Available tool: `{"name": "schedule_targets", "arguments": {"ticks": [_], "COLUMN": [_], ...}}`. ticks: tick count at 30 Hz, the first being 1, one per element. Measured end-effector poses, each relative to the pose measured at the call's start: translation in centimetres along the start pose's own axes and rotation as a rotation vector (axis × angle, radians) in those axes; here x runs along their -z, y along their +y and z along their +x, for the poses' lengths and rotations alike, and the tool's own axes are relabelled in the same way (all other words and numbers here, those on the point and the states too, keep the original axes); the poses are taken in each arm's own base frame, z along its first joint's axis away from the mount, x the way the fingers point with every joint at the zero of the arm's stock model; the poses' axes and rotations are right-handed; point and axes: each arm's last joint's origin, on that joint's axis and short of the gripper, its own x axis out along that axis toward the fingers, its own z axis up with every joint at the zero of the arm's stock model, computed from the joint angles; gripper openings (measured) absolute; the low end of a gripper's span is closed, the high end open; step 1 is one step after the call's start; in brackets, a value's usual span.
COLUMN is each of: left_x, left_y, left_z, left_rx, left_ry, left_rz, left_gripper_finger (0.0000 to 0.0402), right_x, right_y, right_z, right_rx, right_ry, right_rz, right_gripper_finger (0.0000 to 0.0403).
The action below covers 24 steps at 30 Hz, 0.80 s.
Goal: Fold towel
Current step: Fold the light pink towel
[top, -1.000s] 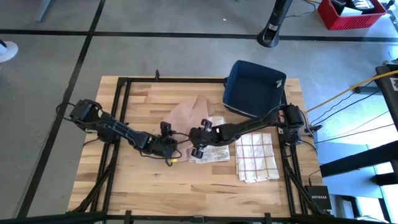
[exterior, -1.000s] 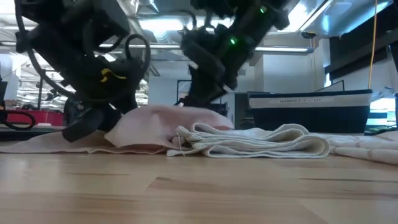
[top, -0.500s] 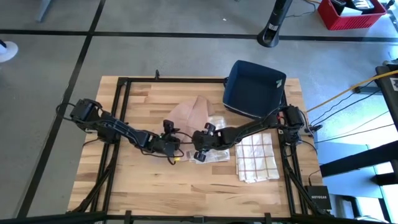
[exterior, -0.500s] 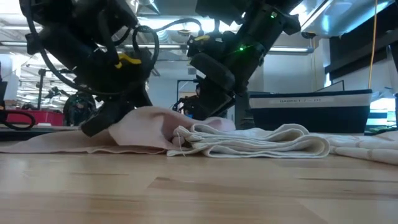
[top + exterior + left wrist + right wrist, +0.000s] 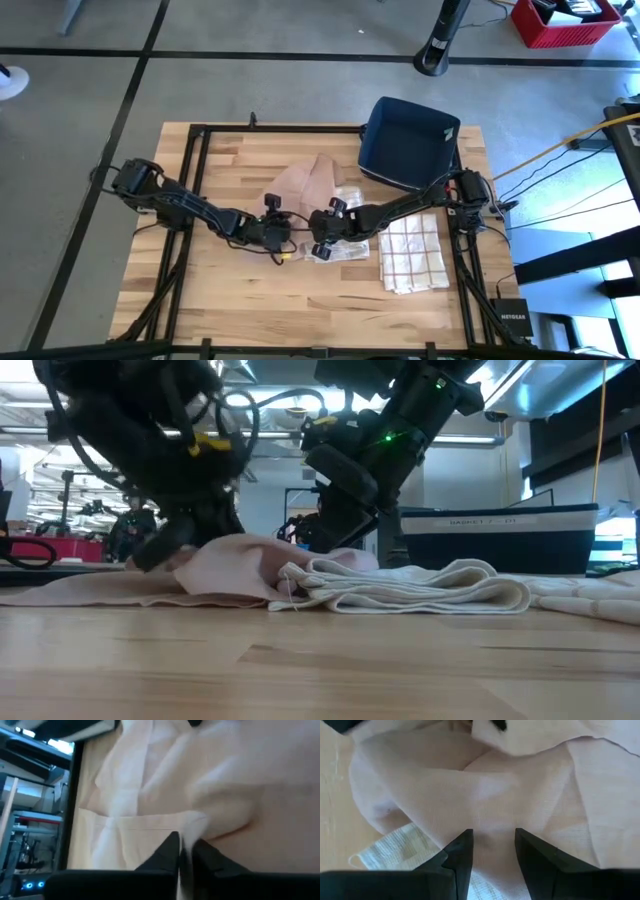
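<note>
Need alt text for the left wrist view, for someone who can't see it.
The left gripper pinches a fold of the pink towel, its two dark fingers closed on the cloth. The towel lies rumpled across most of the view, with the wooden table showing along one side.

Dark jointed arms, black cables, yellow tags.

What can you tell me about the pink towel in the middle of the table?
The pink towel is thin, soft cloth, pale pink and plain. It lies crumpled near the middle of the wooden table, bunched into a low hump, with one flat part spread toward the dark blue bin. One edge rests on a folded white towel. The left gripper has its fingers pinched shut on a fold of it. The right gripper hovers just above it, fingers apart.
</note>
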Motion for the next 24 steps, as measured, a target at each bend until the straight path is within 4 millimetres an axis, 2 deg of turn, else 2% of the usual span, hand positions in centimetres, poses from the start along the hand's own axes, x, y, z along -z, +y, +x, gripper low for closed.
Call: {"name": "schedule_targets", "arguments": {"ticks": [3, 6, 10, 13, 15, 18, 19, 22, 24], "left_x": [-1.1, -2.6, -3.8, -4.0, -4.1, -4.3, -4.5, -4.1, -4.2], "left_y": [0.6, 1.7, 3.5, 4.6, 5.0, 6.3, 6.6, 6.0, 6.1], "left_z": [-2.1, -5.9, -11.4, -14.4, -15.9, -18.1, -18.8, -19.3, -20.5], "left_rx": [-0.049, -0.093, -0.02, 0.076, 0.169, 0.211, 0.232, 0.254, 0.288], "left_ry": [-0.034, -0.104, -0.259, -0.352, -0.389, -0.429, -0.44, -0.395, -0.417], "left_rz": [-0.001, -0.028, -0.102, -0.15, -0.19, -0.332, -0.363, -0.334, -0.357], "left_gripper_finger": [0.0009, 0.0005, 0.0005, 0.0004, 0.0002, 0.0004, 0.0004, 0.0002, 0.0002], "right_x": [0.0, 0.1, -1.1, -2.4, -3.3, -3.7, -4.4, -4.7, -4.9], "right_y": [0.0, -0.1, 0.3, 0.9, 1.6, 2.5, 3.2, 3.8, 4.1], "right_z": [0.0, -0.2, -1.3, -2.4, -3.5, -6.1, -7.0, -9.9, -11.3], "right_rx": [0.002, 0.016, 0.006, -0.017, -0.037, -0.031, -0.044, 0.022, 0.081], "right_ry": [0.004, 0.039, 0.031, 0.039, 0.054, 0.161, 0.146, 0.204, 0.205], "right_rz": [-0.009, -0.022, -0.041, -0.073, -0.101, -0.192, -0.2, -0.273, -0.311], "right_gripper_finger": [0.0149, 0.0149, 0.0149, 0.0149, 0.0149, 0.0149, 0.0149, 0.0149, 0.0149]}}
